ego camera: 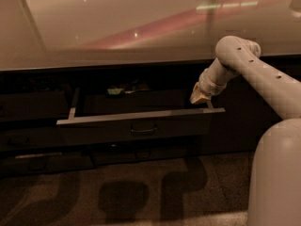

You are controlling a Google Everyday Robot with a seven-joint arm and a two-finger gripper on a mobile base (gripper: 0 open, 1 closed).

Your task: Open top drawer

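Top drawer (99, 130) stands partly pulled out at mid-frame beneath the pale worktop (117, 32), with the robot's gripper (200, 97) just above the right end of its front edge, open or closed impossible to tell.

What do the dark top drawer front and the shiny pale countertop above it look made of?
The dark top drawer front: likely matte laminate or painted wood, no glare. The pale countertop: polished stone or glossy composite, mirroring lights. The gripper hangs at the drawer's right end.
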